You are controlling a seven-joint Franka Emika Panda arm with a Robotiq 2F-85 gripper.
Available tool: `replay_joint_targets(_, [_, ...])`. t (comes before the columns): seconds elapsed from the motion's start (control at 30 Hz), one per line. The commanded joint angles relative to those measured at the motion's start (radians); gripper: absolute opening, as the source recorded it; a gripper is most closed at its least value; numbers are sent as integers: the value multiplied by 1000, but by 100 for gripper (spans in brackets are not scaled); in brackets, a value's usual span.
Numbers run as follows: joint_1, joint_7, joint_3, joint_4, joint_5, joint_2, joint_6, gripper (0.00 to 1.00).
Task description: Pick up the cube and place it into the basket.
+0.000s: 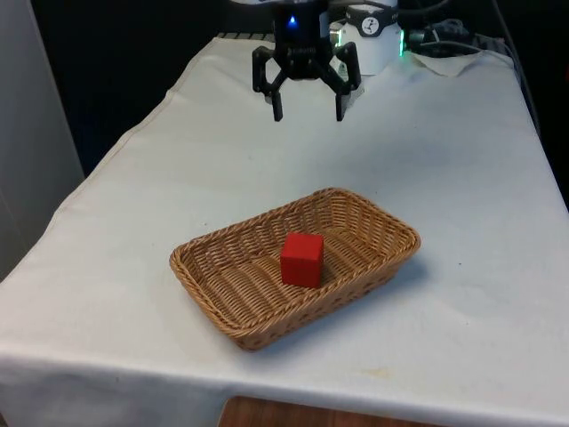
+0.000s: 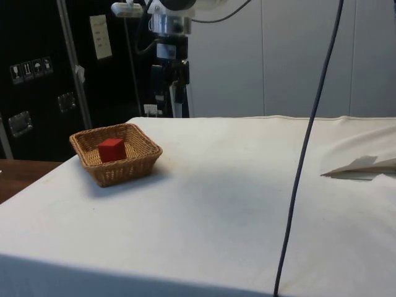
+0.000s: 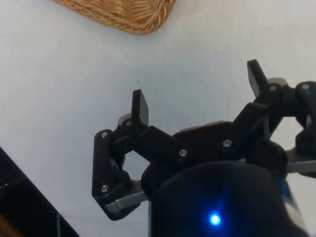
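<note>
The red cube [image 1: 301,259] sits inside the basket [image 1: 218,307], close to the middle, resting flat on the woven bottom. Nothing is touching it. In the side view the cube [image 2: 111,149] peeks up just over the basket's rim [image 2: 127,168].

The basket is brown and woven, with low sloping walls. It stands on the bench [image 1: 462,196], which has a white cloth over it, nearer the front edge than the far end.

The gripper [image 1: 308,116] is black and hangs up in the air — well apart from the basket, toward the far end of the bench. Its two fingers point down and stand wide apart, with nothing between them. In the wrist view the gripper [image 3: 197,94] has only white cloth below it, and a corner of the basket [image 3: 133,17] shows a little way off.

In the side view the gripper [image 2: 176,79] hangs high above the bench, behind the basket. A dark cable [image 2: 303,161] runs down across that view, and some white folded stuff [image 2: 362,166] lies on the cloth — far from the basket.
</note>
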Motion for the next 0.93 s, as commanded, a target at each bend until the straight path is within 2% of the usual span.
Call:
replay_joint_targets(0.0, [4,1,-3,-18,-13,-19,4,100])
replay_joint_targets(0.03, [0,-3,0,-7,0,-8,0,100])
replay_joint_targets(0.07, [4,-2,-3,-24,-14,-26,3,100])
replay_joint_targets(0.3, [0,-26,-1,-57,-13,-67,-3,100])
replay_joint_targets(0.33, [3,-24,-4,-71,-29,-83,-4,100])
replay_joint_targets(0.57, [2,-44,-4,-116,-40,-139,-12,100])
replay_joint_targets(0.6, [0,-52,-2,-111,-25,-133,-12,100])
replay_joint_targets(0.7, [1,-54,-4,-134,-43,-161,-15,100])
replay_joint_targets(0.9, [0,-75,-3,-152,-32,-178,-11,100])
